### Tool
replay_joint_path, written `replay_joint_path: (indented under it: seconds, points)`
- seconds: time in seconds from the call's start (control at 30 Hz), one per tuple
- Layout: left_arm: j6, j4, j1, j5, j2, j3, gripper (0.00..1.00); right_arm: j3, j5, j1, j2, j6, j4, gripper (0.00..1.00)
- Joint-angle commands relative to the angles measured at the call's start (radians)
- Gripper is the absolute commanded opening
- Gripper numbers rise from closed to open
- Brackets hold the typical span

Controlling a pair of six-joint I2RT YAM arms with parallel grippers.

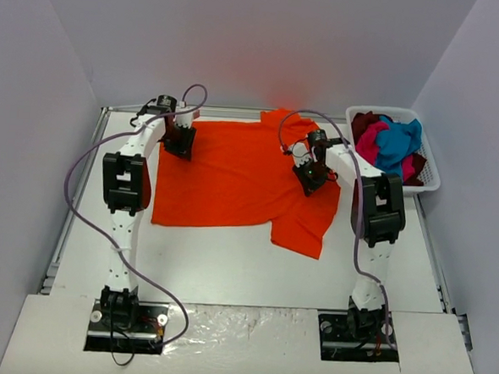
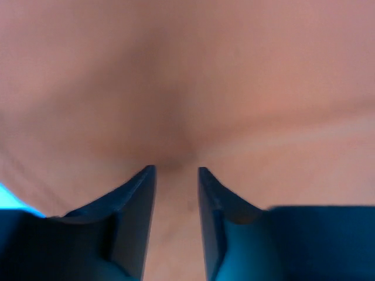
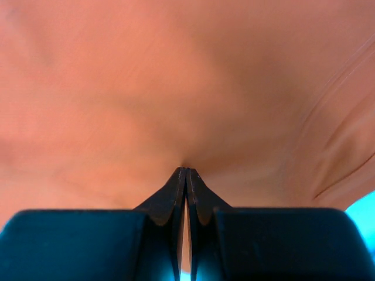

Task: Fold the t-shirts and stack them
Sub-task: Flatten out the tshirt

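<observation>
The orange t-shirt point(image 1: 233, 173) is soft, matt cloth with a fine texture and shallow creases. The counter point(image 1: 228, 266) under it has a white top that looks smooth and dull, with a crinkled glossy covering point(image 1: 241, 326) along its near edge. The teal-blue t-shirt point(image 1: 398, 141), the magenta-pink t-shirt point(image 1: 369, 145) and the dark red t-shirt point(image 1: 363, 124) are the same dull, limp cloth, in a basket point(image 1: 390, 110) of white moulded plastic with a slotted wall and a faint sheen. Close up, the left fingers point(image 2: 132, 222) and the right fingers point(image 3: 170, 202) look like hard dark plastic, smooth and matt, with a slight bluish gleam along their edges.
</observation>
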Motion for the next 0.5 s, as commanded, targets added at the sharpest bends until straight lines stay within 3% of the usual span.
replay_joint_path:
  seconds: [0.0, 0.07, 0.2, 0.27, 0.33, 0.47]
  points:
    - [0.025, -0.008, -0.004, -0.038, -0.229, -0.063, 0.37, -0.022, -0.081, 0.011, -0.173, -0.014, -0.162, 0.00]
    - [0.032, -0.002, -0.003, -0.054, -0.340, -0.117, 0.47, -0.051, -0.086, 0.015, -0.222, -0.006, -0.177, 0.00]
    - [0.080, 0.011, -0.006, -0.072, -0.529, -0.252, 0.61, -0.127, -0.081, 0.021, -0.372, 0.009, -0.183, 0.22]
    - [0.132, 0.006, -0.011, -0.066, -0.648, -0.339, 0.64, -0.177, -0.072, 0.021, -0.420, 0.009, -0.180, 0.27]
    - [0.255, 0.012, -0.033, -0.084, -0.726, -0.527, 0.65, -0.266, -0.066, 0.020, -0.481, 0.012, -0.170, 0.38]
    - [0.485, 0.139, -0.076, -0.268, -0.961, -0.963, 0.65, -0.430, -0.020, 0.014, -0.612, 0.044, -0.067, 0.43]
